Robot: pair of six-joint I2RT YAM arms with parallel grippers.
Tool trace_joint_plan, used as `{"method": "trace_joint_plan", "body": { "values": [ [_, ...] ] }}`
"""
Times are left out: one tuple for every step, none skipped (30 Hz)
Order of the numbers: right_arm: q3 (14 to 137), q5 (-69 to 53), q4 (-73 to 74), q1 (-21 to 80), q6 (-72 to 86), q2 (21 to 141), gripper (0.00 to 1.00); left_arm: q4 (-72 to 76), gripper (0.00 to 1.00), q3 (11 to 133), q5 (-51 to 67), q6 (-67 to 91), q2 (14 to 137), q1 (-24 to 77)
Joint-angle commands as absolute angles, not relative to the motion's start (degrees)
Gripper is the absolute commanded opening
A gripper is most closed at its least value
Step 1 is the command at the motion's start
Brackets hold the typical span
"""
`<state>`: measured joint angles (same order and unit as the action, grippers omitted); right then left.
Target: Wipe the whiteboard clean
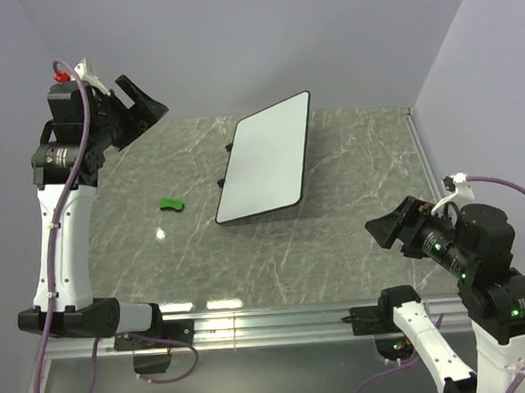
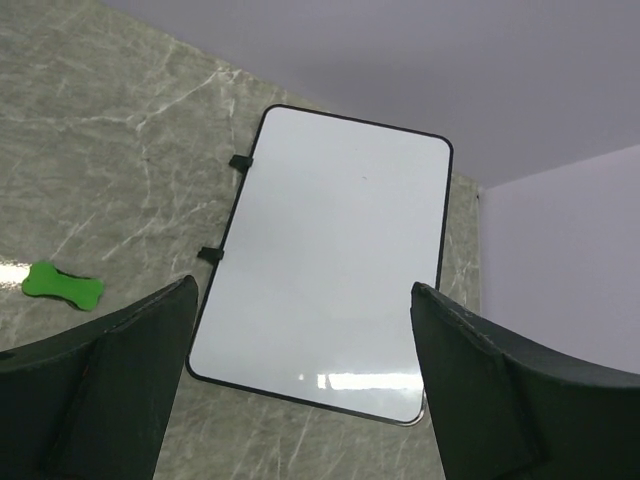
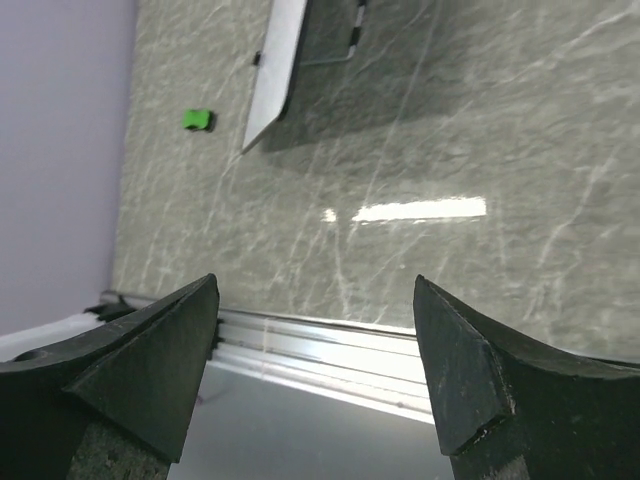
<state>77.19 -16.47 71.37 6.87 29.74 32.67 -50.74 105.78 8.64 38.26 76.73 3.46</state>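
Between the spread fingers of the left gripper [image 2: 303, 295], nothing is held. It hangs high over the table's far-left corner.
- Item 1, whiteboard [image 2: 330, 270]: seen from the left wrist at 12 o'clock, well below the fingers and untouched. In the overhead view it lies mid-table at 4 o'clock from this gripper. Its face looks blank, with no marks that can be made out. It has a thin black rim and small black feet on the left long edge, and it sits propped, one side lifted off the marbled tabletop [image 1: 361, 208].
- Handling, judged: stiff, light, with a slick face. It is likely to skid or rock on its feet under a wipe. Steady it by pinching the rim on a long edge, clear of the feet.
- Item 2, right gripper [image 3: 314, 285]: fingers likewise parted and empty, high at the near-right edge. The whiteboard lies well apart at 10 o'clock overhead.
- Item 3, green eraser [image 1: 171, 204]: small and bone-shaped, lying loose at 8 o'clock from the whiteboard, near it but not touching.
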Motion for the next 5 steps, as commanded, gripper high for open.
{"method": "trace_joint_plan", "body": {
  "values": [
    [80.7,-11.7,72.0,9.1,27.2,33.7,0.86,-45.7,0.91,105.4,12.3,37.3,77.3,3.6],
    [80.3,-11.2,71.9,9.1,27.2,33.7,0.86,-44.9,0.88,105.6,12.5,36.9,78.2,3.8],
    [79.8,-11.0,70.9,9.1,27.5,33.6,0.86,-45.3,0.87,107.1,12.6,36.7,79.2,3.8],
    [79.2,-10.8,70.3,9.1,27.9,33.4,0.85,-45.9,0.88,108.1,12.0,36.0,80.2,3.8],
    [78.1,-10.7,69.8,9.1,28.3,33.2,0.85,-46.4,0.9,109.0,11.3,35.6,81.8,4.0]
  ]
}}
